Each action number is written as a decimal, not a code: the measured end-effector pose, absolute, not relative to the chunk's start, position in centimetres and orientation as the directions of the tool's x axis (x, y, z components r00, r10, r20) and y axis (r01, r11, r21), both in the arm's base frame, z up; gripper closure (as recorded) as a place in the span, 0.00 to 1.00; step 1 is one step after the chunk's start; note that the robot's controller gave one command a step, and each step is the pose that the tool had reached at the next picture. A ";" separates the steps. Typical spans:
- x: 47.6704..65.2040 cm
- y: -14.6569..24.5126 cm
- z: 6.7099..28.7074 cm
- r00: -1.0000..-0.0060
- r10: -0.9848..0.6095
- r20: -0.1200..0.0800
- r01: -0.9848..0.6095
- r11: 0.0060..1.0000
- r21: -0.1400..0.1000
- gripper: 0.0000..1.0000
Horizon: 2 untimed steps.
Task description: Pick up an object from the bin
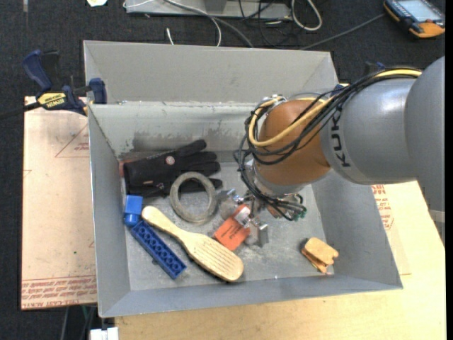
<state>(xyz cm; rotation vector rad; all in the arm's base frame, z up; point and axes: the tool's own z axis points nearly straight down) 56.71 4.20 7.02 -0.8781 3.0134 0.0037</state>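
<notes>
Where the gripper (249, 222) is seen low at the frame's centre, a small flat orange block (228, 232) lies just beside it on the floor of the bin (354, 250). Whether the gripper is open cannot be told. The block is judged light and stiff, and best taken across its narrow sides.

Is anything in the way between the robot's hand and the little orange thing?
Nothing I can see. The hand is right at the orange thing. The wooden brush lies close beside it, not between.
</notes>
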 end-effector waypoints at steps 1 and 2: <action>56.7 4.2 7.0 -0.843 -0.537 -0.004 -0.537 0.843 0.002 1.00; 56.7 4.3 8.6 -0.844 -0.536 -0.004 -0.536 0.844 0.002 1.00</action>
